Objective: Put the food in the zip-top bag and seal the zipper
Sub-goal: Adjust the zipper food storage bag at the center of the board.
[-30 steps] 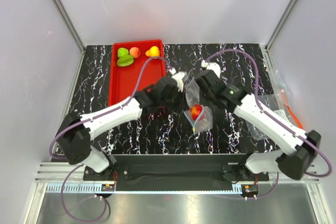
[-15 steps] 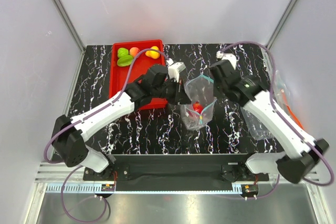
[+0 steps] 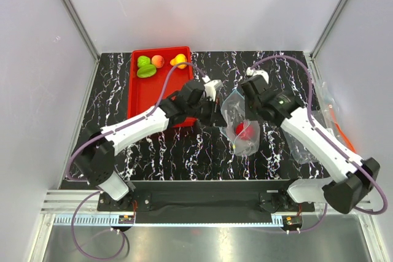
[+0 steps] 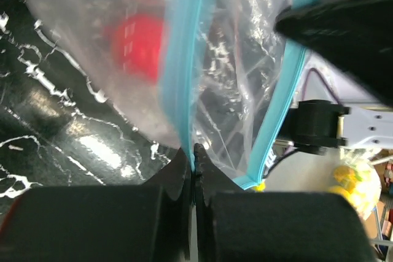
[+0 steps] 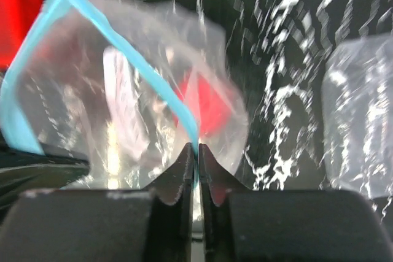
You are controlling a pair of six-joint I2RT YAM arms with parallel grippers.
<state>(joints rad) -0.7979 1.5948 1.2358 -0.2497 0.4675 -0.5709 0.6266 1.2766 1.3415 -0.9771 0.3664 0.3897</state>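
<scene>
Black white-veined table point(image 3: 282, 65) carries a red tray point(image 3: 147, 96) far left and crumpled clear plastic point(image 3: 299, 153) right

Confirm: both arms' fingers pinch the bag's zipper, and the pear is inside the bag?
Not the pear: the fruit inside the bag is the red apple, per the top view; the pear sits in the tray. The left fingers and right fingers do pinch the zipper.

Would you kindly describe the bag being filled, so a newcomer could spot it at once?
On the black marbled table, look just right of the red tray, where the left pincer and right pincer meet. Each grips the light-blue zipper of a clear crinkly bag with a red apple inside; the other clear plastic, at the table's right edge, has an orange-red strip instead.
</scene>
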